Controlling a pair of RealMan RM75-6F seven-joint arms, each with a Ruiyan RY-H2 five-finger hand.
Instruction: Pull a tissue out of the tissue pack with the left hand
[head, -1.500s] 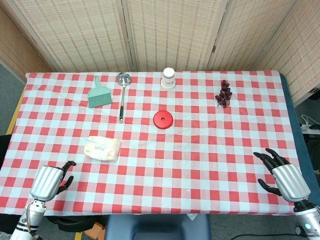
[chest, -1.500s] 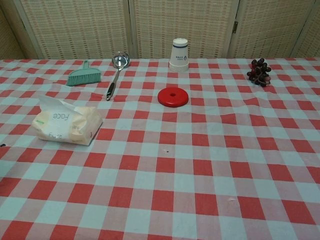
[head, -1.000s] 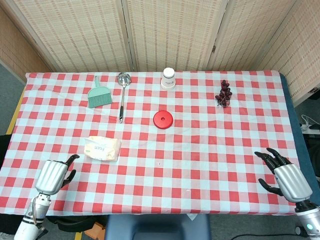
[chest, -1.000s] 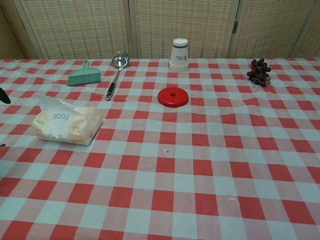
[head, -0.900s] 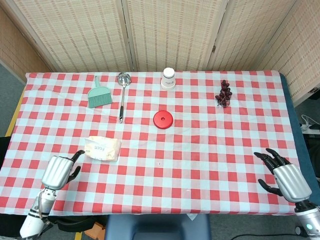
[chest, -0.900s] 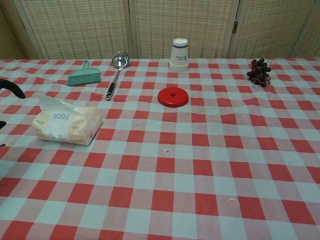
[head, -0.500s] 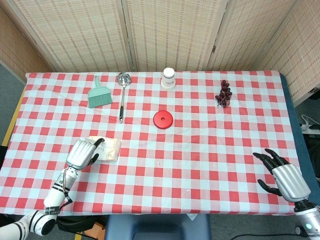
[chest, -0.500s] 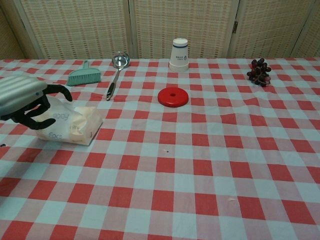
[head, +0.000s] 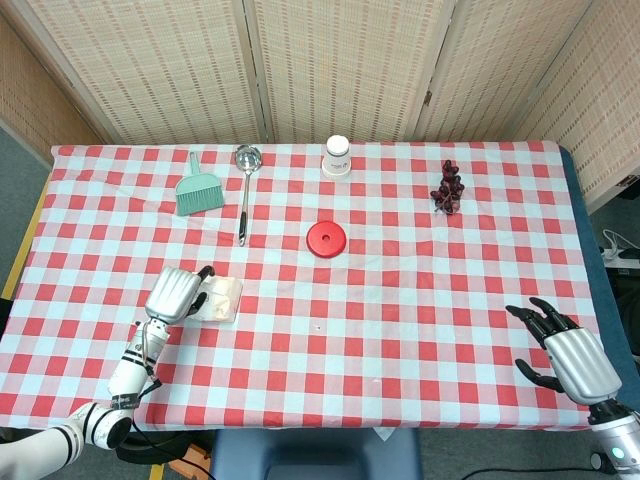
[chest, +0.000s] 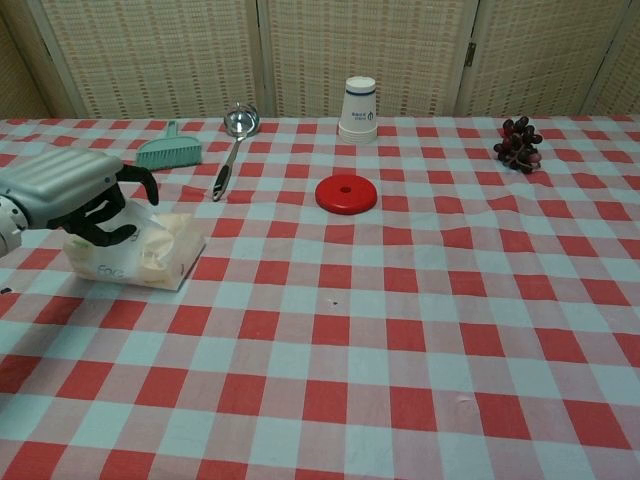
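Note:
The tissue pack (head: 224, 298) (chest: 150, 252), pale yellow with "Face" printed on it, lies flat on the checked cloth at the front left. My left hand (head: 175, 293) (chest: 72, 190) is over the pack's left end, silver back upward and dark fingers (chest: 128, 180) curved down at the top opening. Its fingers are nearly closed, with the tissue tuft pinched between them. The hand hides the tissue tuft at the opening. My right hand (head: 565, 352) hovers by the table's front right edge, fingers spread and empty; the chest view does not show it.
At the back left lie a green hand brush (head: 200, 190) (chest: 168, 150) and a metal ladle (head: 244, 190) (chest: 232, 150). An upturned paper cup (head: 338, 157) (chest: 359, 108), a red disc (head: 325, 238) (chest: 346, 193) and dark grapes (head: 447, 187) (chest: 518, 143) sit further right.
My left hand has travelled from the front left table edge forward and right, ending over the tissue pack's left end. The pack and my right hand stay put.

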